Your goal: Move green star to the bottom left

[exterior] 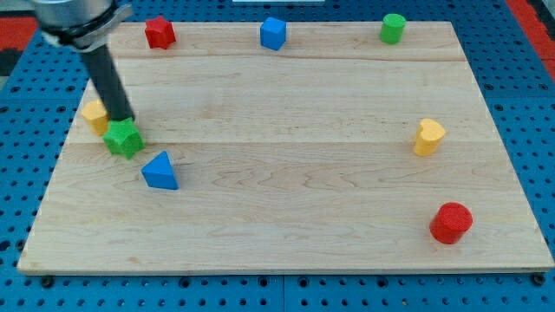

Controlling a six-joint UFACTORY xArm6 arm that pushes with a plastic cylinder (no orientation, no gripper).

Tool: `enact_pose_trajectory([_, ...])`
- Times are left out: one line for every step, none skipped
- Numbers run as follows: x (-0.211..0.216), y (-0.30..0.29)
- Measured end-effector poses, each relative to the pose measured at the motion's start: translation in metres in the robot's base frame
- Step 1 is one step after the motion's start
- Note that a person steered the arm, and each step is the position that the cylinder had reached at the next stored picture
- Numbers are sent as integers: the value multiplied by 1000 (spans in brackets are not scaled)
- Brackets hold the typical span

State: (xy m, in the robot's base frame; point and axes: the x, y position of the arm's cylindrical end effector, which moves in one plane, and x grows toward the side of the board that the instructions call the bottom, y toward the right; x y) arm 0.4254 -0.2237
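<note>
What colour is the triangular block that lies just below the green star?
Blue. The triangular block shows clearly in the camera view, toward the view's bottom right of the green star.

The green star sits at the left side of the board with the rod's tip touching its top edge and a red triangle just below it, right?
Not quite: the triangle below the green star is blue, not red, as the camera view shows. My tip is at the star's top edge, at the board's left side.

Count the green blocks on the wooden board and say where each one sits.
2: the green star at the view's left, touching my tip, and the green cylinder at the view's top right. None seems hidden.
</note>
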Motion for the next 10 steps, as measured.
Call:
enact_pose_trajectory([35, -3])
enact_pose_trajectory([-12, -3])
enact_pose_trajectory([-29, 23])
enact_pose_trajectory([-1, 32])
enact_pose_trajectory([40, 47])
enact_pose_trajectory([70, 59])
enact_pose_trajectory([105, 36])
enact_pose_trajectory([69, 22])
enact_pose_trajectory([48, -9])
enact_pose_trajectory([41, -15])
